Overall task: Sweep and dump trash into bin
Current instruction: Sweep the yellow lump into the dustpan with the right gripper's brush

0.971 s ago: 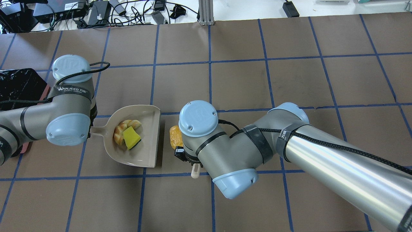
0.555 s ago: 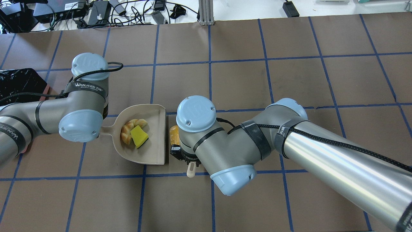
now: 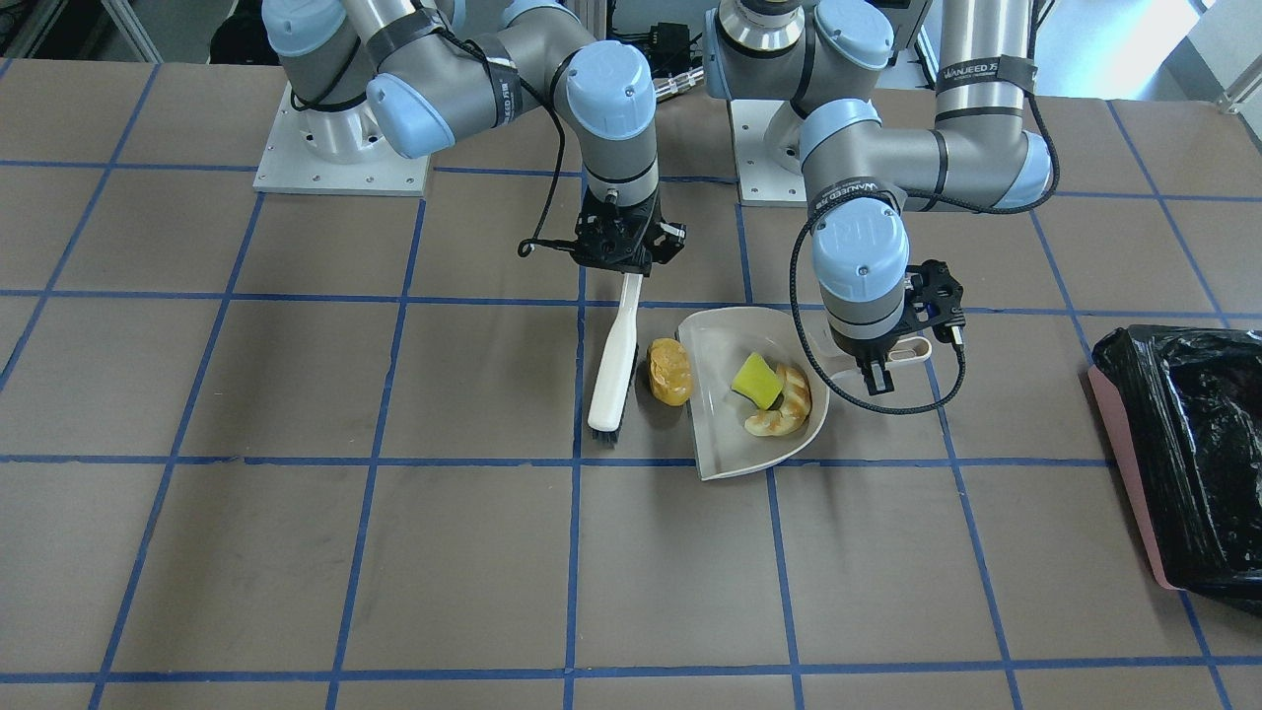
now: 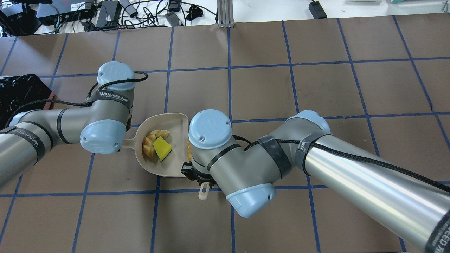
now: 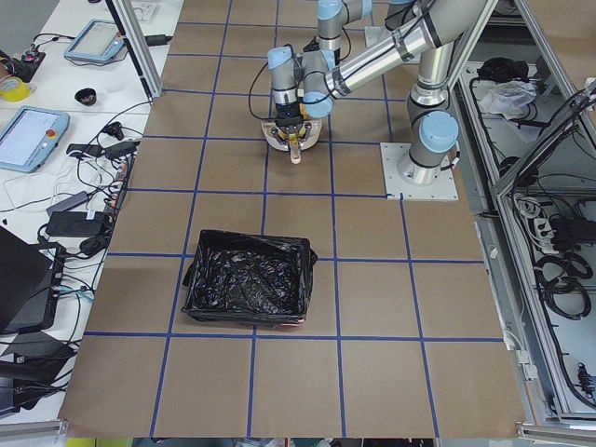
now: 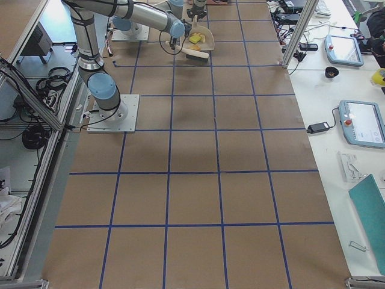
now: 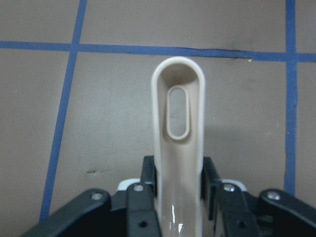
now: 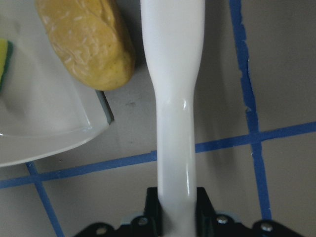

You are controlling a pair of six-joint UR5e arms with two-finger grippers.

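Exterior front-facing view: the orange-yellow lump (image 3: 669,372) lies on the brown tabletop (image 3: 296,552), a glossy, wrinkled oval. It sits right at the open straight edge of the beige dustpan (image 3: 735,454) and appears to touch it. From the right wrist camera its one side overlaps the pan's lip, but I cannot tell whether it rests on the lip or only against it. On the lump's other side, just beside it, is the white brush (image 3: 619,345), its dark bristles down on the tabletop. The right gripper (image 3: 619,251) is clamped on the top of the brush handle, one finger on each side.

Inside the dustpan lie the other two pieces. The yellow-green sponge piece (image 3: 756,381) is a bright wedge with a darker green edge. It leans against the croissant-like bread piece (image 3: 784,404), which is curved, tan and ridged and lies along the pan's rounded back wall.

The left gripper (image 7: 178,182) is closed on the dustpan's long handle, whose slotted end sticks out past the fingers (image 7: 148,173).

The bin (image 3: 1124,463) stands well apart from the dustpan, at the tabletop's end on the robot's left. It is a pink rectangular container with a crinkled, glossy black plastic liner (image 3: 1193,414).
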